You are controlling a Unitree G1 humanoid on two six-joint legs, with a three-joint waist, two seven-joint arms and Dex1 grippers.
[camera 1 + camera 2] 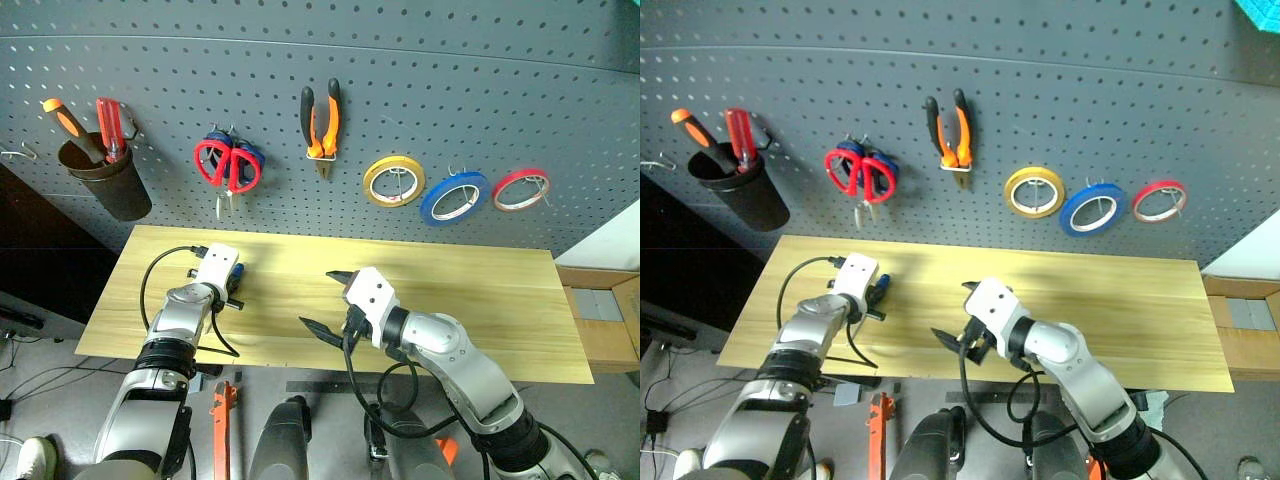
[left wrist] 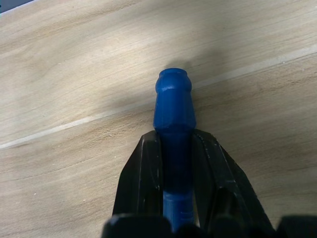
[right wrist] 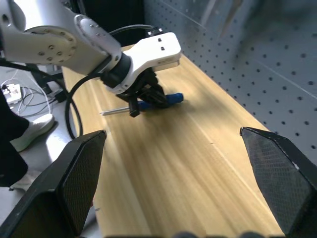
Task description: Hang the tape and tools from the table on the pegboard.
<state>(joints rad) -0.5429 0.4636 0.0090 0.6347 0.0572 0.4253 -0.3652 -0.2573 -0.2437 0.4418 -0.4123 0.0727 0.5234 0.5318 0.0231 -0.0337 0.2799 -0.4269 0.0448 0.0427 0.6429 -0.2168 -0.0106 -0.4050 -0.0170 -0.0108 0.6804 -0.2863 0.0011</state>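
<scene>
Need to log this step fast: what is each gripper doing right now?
Left gripper: shut on the blue-handled screwdriver, which lies on the table.
Right gripper: open, holding nothing.

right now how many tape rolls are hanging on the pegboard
3, in a row on the pegboard, right of the pliers: yellow tape roll, then blue tape ring, then red tape roll.

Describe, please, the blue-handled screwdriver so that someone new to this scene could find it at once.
Look at the light wood table below the grey pegboard, toward its left end. There the left hand is shut on the blue-handled screwdriver, which lies flat on the wood. Two other tools, orange and red, stand in the black cup.
</scene>
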